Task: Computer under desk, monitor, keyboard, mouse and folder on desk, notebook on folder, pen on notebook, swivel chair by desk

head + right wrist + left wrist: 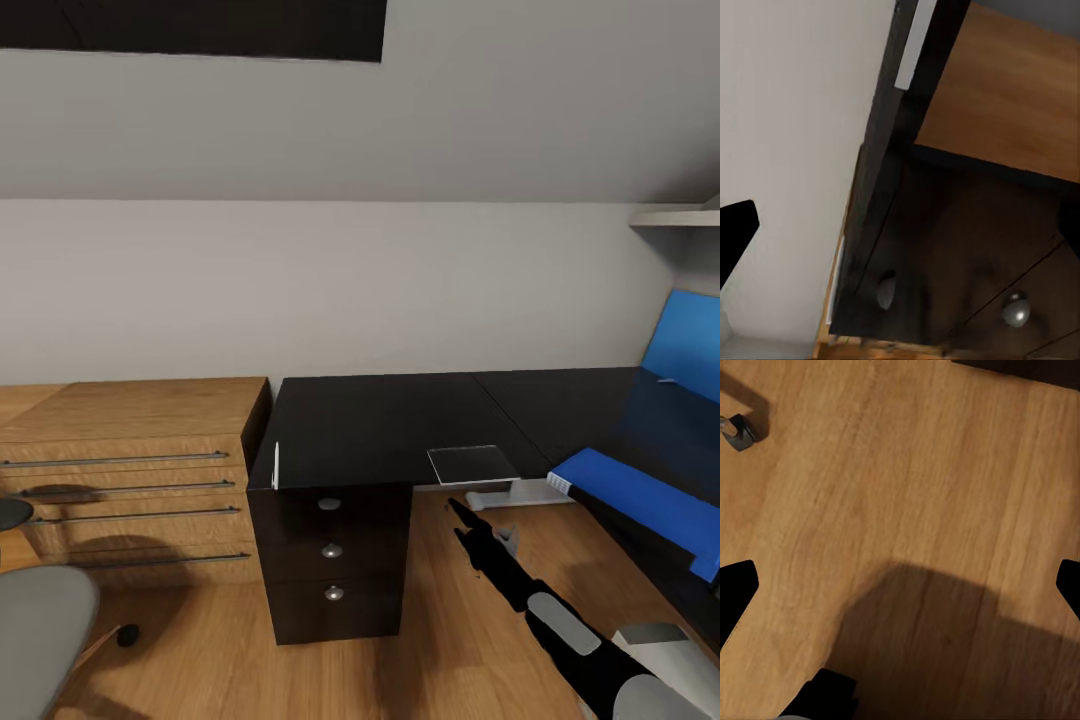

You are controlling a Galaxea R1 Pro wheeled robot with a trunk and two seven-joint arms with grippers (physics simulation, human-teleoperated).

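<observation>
The black desk (380, 425) runs along the wall, with its three-knob drawer unit (332, 550) under the left end. On the top's right part lies the blue folder (630, 495). The thin grey notebook (470, 463) rests at the desk's front edge. The pale pen (276, 465) lies at the desk's front left corner, and the pen (915, 45) is seen edge-on in the right wrist view. My right gripper (462, 520) hangs open just below the notebook, in front of the drawers. The left gripper (900, 585) is open over bare wooden floor. The swivel chair's grey seat (40, 630) fills the lower left corner.
A light wooden chest of drawers with metal handles stands left of the desk. The white T-foot leg (510, 492) stands under the desk's middle. A chair castor (739, 431) sits on the floor. A slanted blue panel (690, 345) rises at the far right.
</observation>
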